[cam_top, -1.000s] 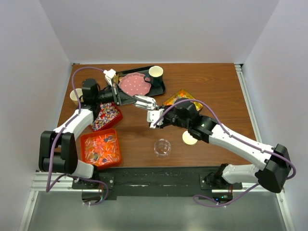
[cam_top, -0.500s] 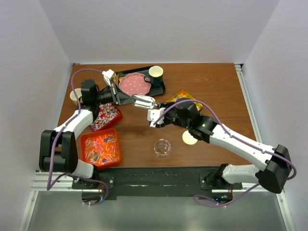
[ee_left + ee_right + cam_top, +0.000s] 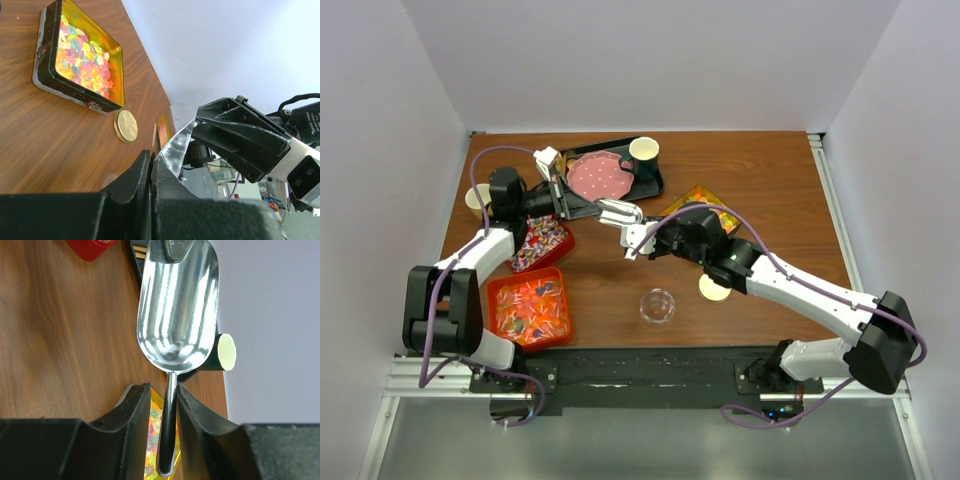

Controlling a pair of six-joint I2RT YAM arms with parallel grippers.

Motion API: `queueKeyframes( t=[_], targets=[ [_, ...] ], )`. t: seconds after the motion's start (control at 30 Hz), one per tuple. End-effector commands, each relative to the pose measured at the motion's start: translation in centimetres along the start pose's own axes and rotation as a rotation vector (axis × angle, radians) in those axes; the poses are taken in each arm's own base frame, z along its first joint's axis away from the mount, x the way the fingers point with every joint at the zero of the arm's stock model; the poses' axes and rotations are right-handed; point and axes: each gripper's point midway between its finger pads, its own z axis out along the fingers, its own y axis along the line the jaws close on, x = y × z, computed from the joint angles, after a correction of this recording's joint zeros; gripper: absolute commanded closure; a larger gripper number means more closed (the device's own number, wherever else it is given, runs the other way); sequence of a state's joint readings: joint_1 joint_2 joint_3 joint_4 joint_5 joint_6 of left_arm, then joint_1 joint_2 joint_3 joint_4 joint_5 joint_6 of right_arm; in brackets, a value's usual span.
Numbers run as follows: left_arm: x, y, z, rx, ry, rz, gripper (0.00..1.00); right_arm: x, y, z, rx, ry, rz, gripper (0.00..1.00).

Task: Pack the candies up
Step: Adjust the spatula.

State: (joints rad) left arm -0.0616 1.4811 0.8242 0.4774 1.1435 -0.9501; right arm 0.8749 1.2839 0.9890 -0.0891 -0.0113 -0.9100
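The left gripper [image 3: 151, 167] pinches the scoop [image 3: 177, 315] by its bowl rim. The right gripper [image 3: 161, 395] straddles the handle, perhaps unclamped. The handle points toward the right arm. The candies [image 3: 82, 50] lie either side of the scoop.

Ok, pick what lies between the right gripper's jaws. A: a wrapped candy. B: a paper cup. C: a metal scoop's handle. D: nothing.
C: in the right wrist view the metal scoop has its thin handle running between the jaws of the right gripper.
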Motion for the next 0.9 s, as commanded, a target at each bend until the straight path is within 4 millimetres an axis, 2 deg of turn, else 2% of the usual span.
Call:
queueKeyframes(
  t=[0.0,0.1,0.27,0.43,0.5,0.53,0.57,0.6,0.63,0.67,0.7,0.73,0.77,0.8,0.83,0.87],
  targets=[
    [-0.5,-0.7,-0.3,0.04,-0.002,0.026,1.0,-1.7,-2.3,0.0,0.064,-0.041,0.001,0.75],
    [-0.5,-0.7,-0.2,0.044,0.001,0.027,1.0,-1.3,-2.4,0.3,0.072,-0.018,0.003,0.78],
    [-0.4,-0.8,-0.2,0.048,0.003,0.028,1.0,-0.7,-2.2,1.0,0.071,0.006,-0.006,0.76],
    [-0.4,-0.8,-0.3,0.049,-0.001,0.03,1.0,-0.9,-2.3,1.1,0.07,-0.001,0.005,0.8],
    [-0.4,-0.8,-0.3,0.049,-0.001,0.03,1.0,-1.0,-2.4,1.1,0.068,-0.001,0.005,0.9],
    [-0.4,-0.6,-0.3,0.047,-0.001,0.026,1.0,-1.2,-2.5,0.9,0.069,-0.005,0.005,0.99],
    [-0.6,-0.6,-0.4,0.043,-0.006,0.033,1.0,-1.2,-2.3,0.8,0.057,-0.003,0.012,1.0],
    [-0.7,-0.5,-0.4,0.038,-0.01,0.035,1.0,-1.5,-2.9,0.5,0.066,-0.006,0.02,1.0],
    [-0.8,-0.3,-0.4,0.029,-0.013,0.03,0.86,-1.7,-3.3,0.2,0.057,-0.013,0.033,1.0],
    [-1.5,-0.3,-0.6,0.023,-0.03,0.047,0.8,-1.1,-2.6,-0.1,0.003,0.012,0.059,1.0],
    [-2.0,-0.3,-0.8,0.017,-0.041,0.072,0.71,-1.1,-4.7,-0.9,0.025,0.013,0.139,1.0],
    [-2.4,-0.1,-1.0,0.002,-0.049,0.07,0.67,-0.5,-5.0,-0.9,-0.001,0.02,0.192,1.0],
    [-3.5,-0.3,-1.3,-0.006,-0.069,0.116,0.64,-0.3,-3.7,-1.3,-0.093,0.011,0.279,1.0],
    [-4.4,0.0,-2.1,-0.026,-0.092,0.131,0.6,0.5,-5.9,-1.9,-0.07,0.017,0.331,1.0],
    [-4.6,0.5,-2.6,-0.053,-0.095,0.111,0.59,1.0,-6.2,-2.2,-0.087,0.028,0.367,1.0],
    [-5.9,0.8,-3.5,-0.08,-0.113,0.184,0.59,1.8,-4.9,-2.3,-0.161,0.058,0.412,1.0]
  ],
)
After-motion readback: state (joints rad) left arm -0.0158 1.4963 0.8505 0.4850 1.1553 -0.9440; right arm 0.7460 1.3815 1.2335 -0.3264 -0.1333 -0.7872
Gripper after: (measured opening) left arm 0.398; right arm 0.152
